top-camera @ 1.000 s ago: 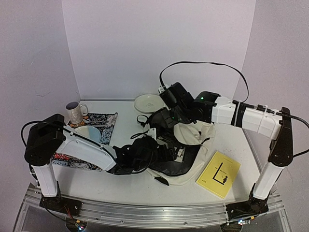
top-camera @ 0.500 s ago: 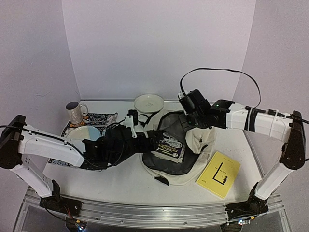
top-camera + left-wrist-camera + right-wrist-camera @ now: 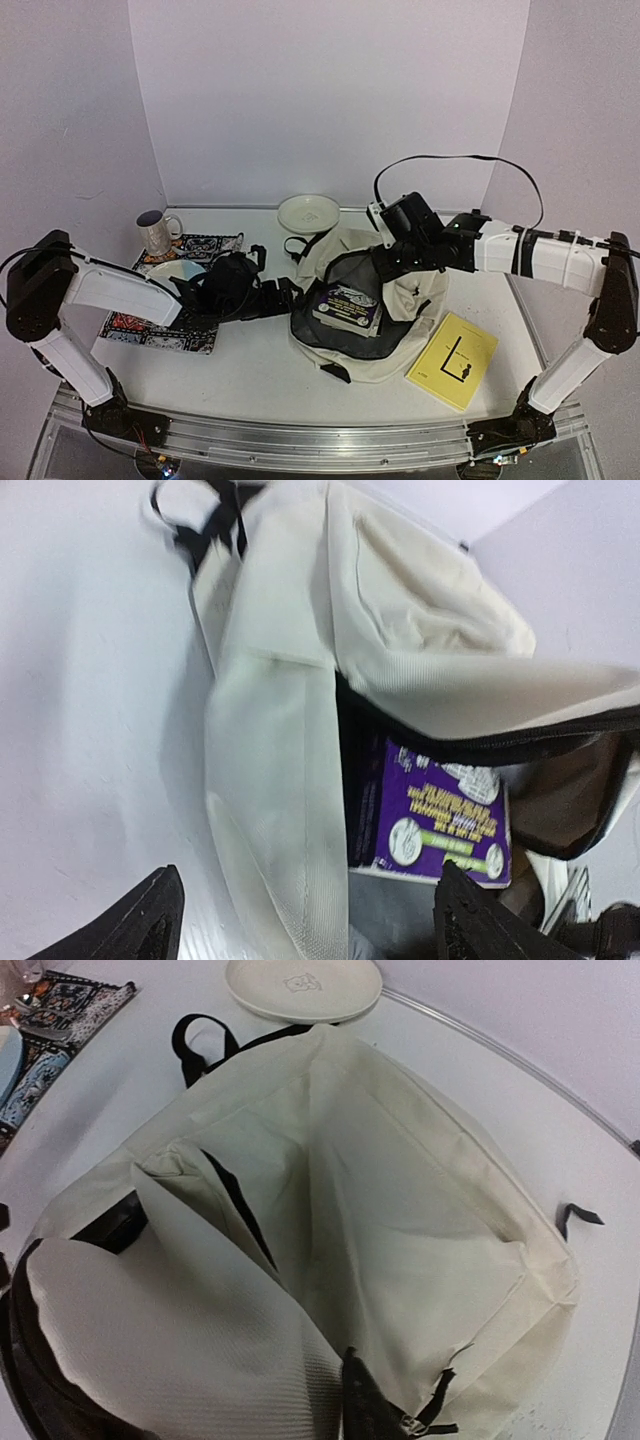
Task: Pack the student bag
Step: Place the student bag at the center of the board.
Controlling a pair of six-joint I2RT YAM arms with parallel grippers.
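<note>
The left gripper has pulled back from over the student bag and now sits just left of it, fingers spread wide with nothing between them. The purple book lies inside the bag's open mouth. I judge that one book is now packed and the left arm is free to fetch another. The right gripper hangs over the bag's far rim and looks clamped on the edge of the opening, propping it up, though fabric hides most of its fingers. The bag lies mid-table between the two arms, mouth facing up. There are two books: the purple one in the bag and a yellow book flat on the table just right of the bag. Beyond the bag is one cream plate. Well left of the bag are one mug, one patterned placemat and one pale blue dish.
</note>
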